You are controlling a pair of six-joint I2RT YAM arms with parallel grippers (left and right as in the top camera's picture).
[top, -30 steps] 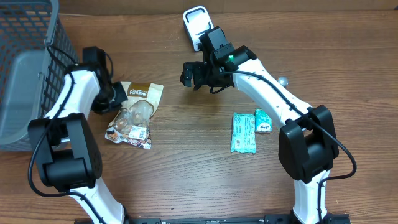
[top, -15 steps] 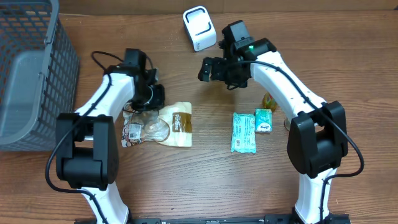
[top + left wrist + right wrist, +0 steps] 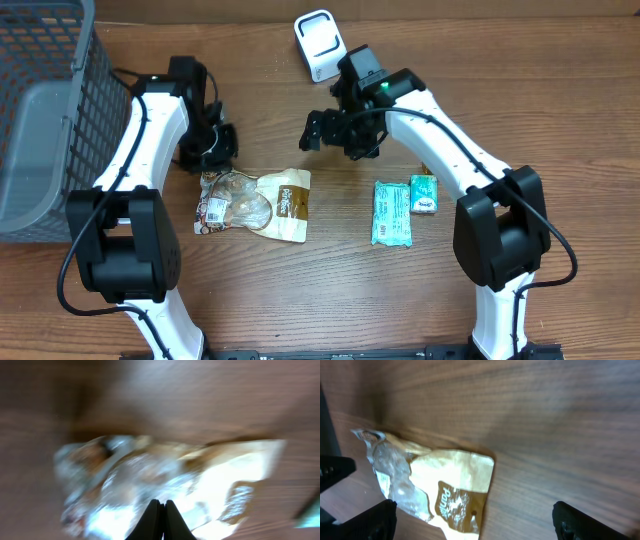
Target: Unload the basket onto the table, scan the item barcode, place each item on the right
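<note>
Snack bag [image 3: 255, 200] lies flat on the table [image 3: 300, 300], centre-left. Its brown printed end is at 3 o'clock and its clear crinkly end at 9 o'clock, w/ a small white label [image 3: 212, 210] there, maybe the barcode, too small to tell. L gripper [image 3: 213, 150] sits just off the bag's 11 o'clock corner, fingers pressed together, holding nothing; its wrist view is blurred, so can't tell if it touches the film. R gripper [image 3: 330, 135] hangs near the bag's 1 o'clock, apart from it, jaws spread wide & empty, its wrist cam looking down on the brown end. White scanner [image 3: 318, 45] stands at the table's 12 o'clock edge, beyond the R gripper. Teal packets [image 3: 393, 212] lie at the bag's 3 o'clock, well apart from it; grey basket [image 3: 40, 120] is at the 9 o'clock edge. Step in hand, by my read: R arm goes in for the pickup. Do it well by coming down on the brown end, which looks flatter than the lumpy clear part. Pinch an edge, not the middle, & keep the fingers off the label. Film looks slippery, so close slowly. Once lifted, turn the label face toward the scanner & hold it taut, since wrinkles or glare could spoil the read.
</note>
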